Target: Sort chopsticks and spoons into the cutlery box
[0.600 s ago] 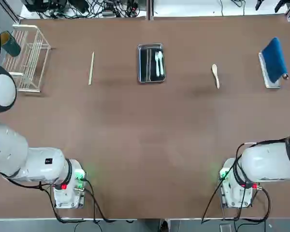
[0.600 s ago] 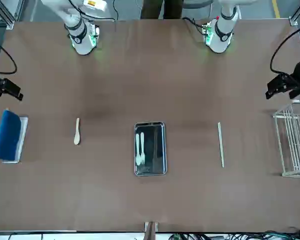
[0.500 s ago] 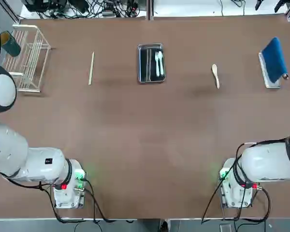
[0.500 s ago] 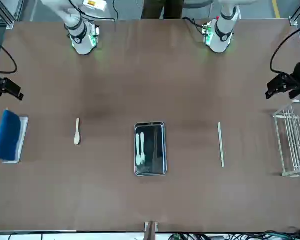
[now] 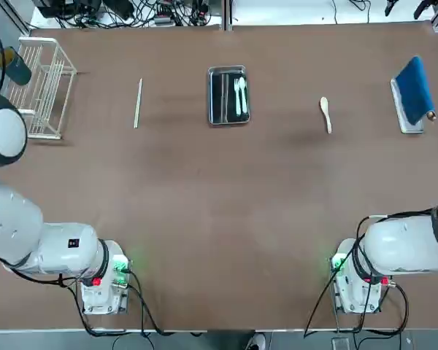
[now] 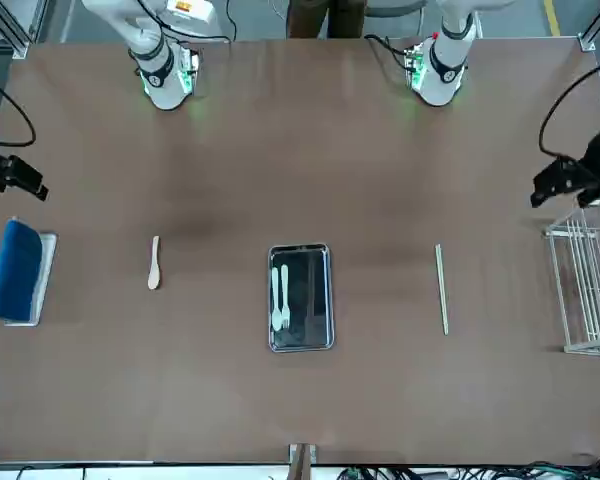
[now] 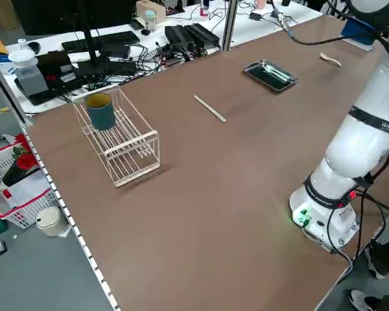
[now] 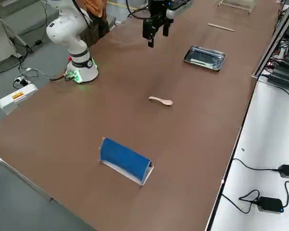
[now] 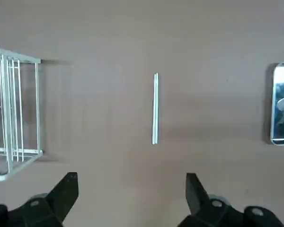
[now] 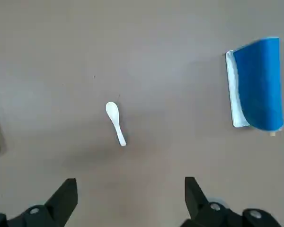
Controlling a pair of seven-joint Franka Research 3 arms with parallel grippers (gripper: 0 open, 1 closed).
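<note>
I see both hands wide, empty: left hand [image 9: 131,198] lined up over chopsticks [image 9: 155,108], right hand [image 10: 130,201] over spoon [image 10: 116,123], upper frame.

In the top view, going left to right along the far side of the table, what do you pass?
White wire rack → chopsticks → cutlery box, cutlery already inside → loose spoon → blue-topped board.

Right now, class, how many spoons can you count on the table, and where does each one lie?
2. A spoon and a fork lie side by side inside the cutlery box. The other spoon lies alone on the bare table, between the box and the blue-topped board.
</note>
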